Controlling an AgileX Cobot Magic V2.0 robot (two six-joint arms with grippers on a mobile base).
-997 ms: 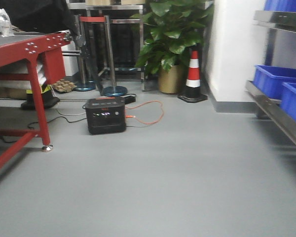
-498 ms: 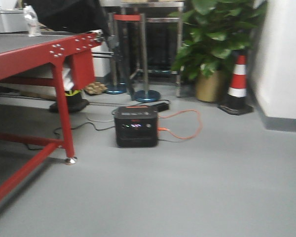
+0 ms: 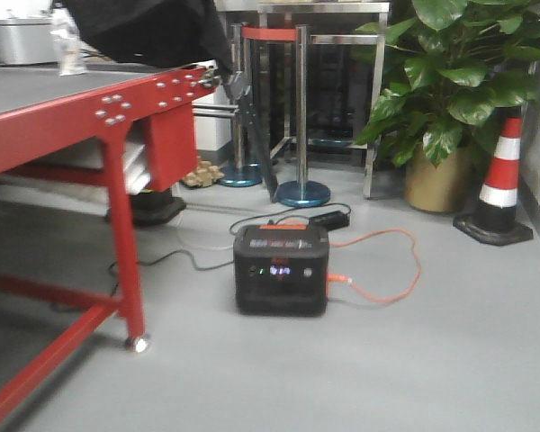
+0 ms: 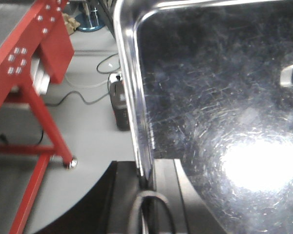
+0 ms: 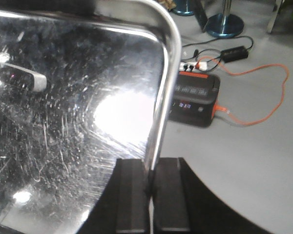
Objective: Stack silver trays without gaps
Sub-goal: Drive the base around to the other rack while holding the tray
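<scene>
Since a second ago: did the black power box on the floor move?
No. The power box drifts right and down in the front view, but the red table leg and traffic cone drift likewise; the view shifted, not the box.

The grey floor (image 3: 414, 369) lies open across the middle and right foreground. On the left, a red-painted metal table (image 3: 139, 99) juts in, and its slim red leg (image 3: 126, 243) stands on the floor. Just right of that leg sits a black box-shaped power station (image 3: 282, 270), with a thin orange cable (image 3: 403, 270) looping on the floor beside it. Behind them, chrome stanchion posts on round blue bases (image 3: 301, 117), a leafy green potted plant (image 3: 459, 90) and an red-and-white traffic cone (image 3: 499, 180) line the back. Close in, a shiny scratched silver tray (image 4: 219, 92) fills the room between the arms. Its rim is pinched in the left fingers (image 4: 123, 191) and the right fingers (image 5: 132, 195).
</scene>
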